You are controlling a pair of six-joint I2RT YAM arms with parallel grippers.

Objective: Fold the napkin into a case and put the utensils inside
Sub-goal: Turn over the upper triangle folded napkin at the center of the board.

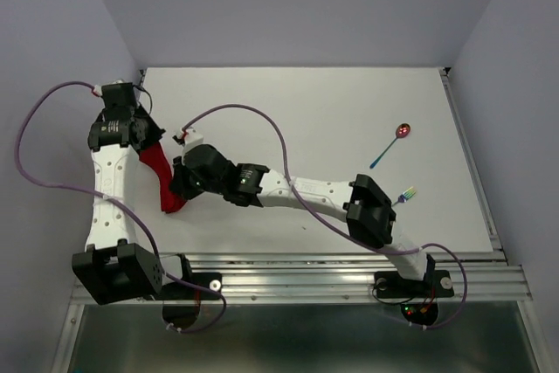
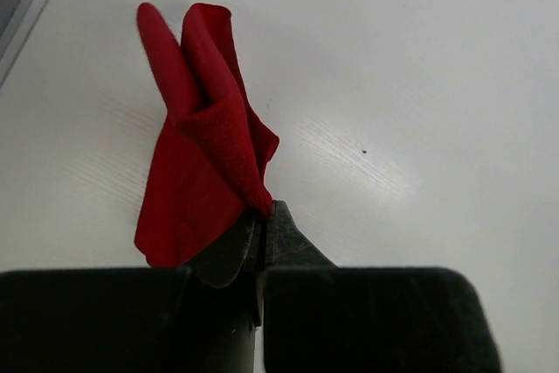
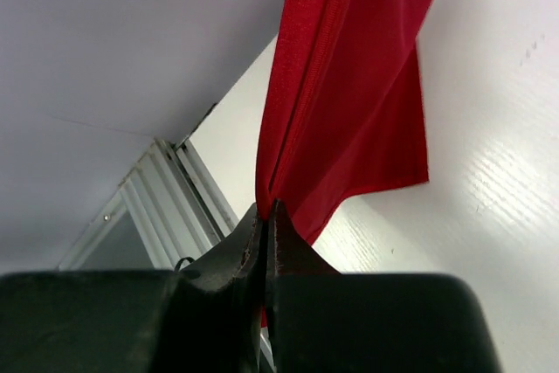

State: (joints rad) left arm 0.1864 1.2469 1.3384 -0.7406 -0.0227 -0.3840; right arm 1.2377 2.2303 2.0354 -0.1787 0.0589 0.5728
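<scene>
The napkin point(image 1: 162, 176) is at the left side of the table point(image 1: 306, 111), pinched at both ends. In the top view it runs as a narrow, bunched red strip from the left gripper point(image 1: 150, 146) at its far end to the right gripper point(image 1: 178, 196) at its near end.

The left wrist view shows the left gripper point(image 2: 262, 216) with its jaws pressed together on a corner of the napkin point(image 2: 205, 128). The cloth spreads away from the tips in loose folds, two rounded lobes at its far end.

The right wrist view shows the right gripper point(image 3: 267, 212) clamped tight on an edge of the napkin point(image 3: 349, 85). The cloth stretches straight out from the tips in layered pleats, with one flat flap falling to the right.

I cannot tell whether the cloth touches the table.

The spoon point(image 1: 391, 146) lies at the right, well apart from the napkin. The fork point(image 1: 406, 194) lies nearer, just beside the right arm's elbow.
</scene>
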